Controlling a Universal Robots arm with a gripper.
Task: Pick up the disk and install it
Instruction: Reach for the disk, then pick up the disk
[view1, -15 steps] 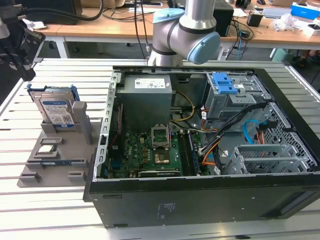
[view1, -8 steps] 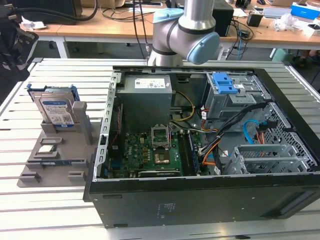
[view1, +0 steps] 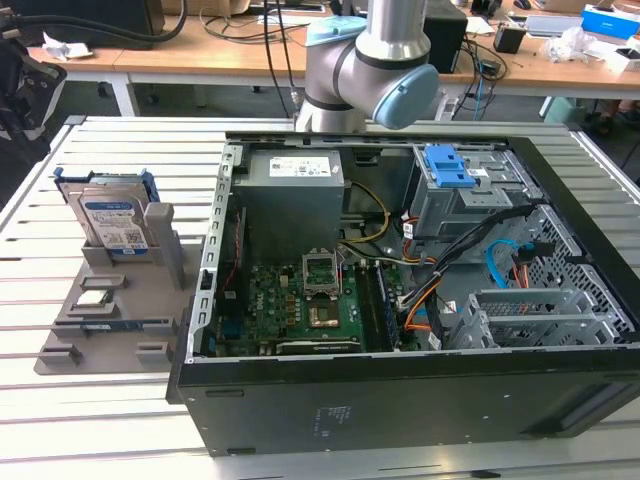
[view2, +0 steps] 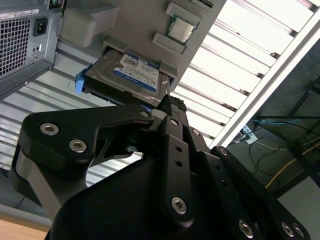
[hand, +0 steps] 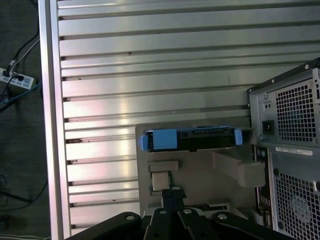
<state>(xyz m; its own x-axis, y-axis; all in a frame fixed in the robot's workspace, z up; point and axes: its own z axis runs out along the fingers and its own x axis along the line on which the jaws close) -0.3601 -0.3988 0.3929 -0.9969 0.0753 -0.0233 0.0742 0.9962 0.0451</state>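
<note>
The disk stands on edge in a slot of a grey holder on the slatted table, at the exterior view's left. It is silver with a white-and-blue label and a blue bracket around it. In the second wrist view the disk shows its label beyond my gripper. In the first wrist view the disk is seen edge-on, with its blue bracket toward the camera. My gripper hangs in the air apart from the disk, its black fingers closed together on nothing.
An open computer case lies at the exterior view's right of the holder, with a grey drive cage with a blue latch and a grey power-supply box inside. A small square chip sits on the holder. The arm rises behind the case.
</note>
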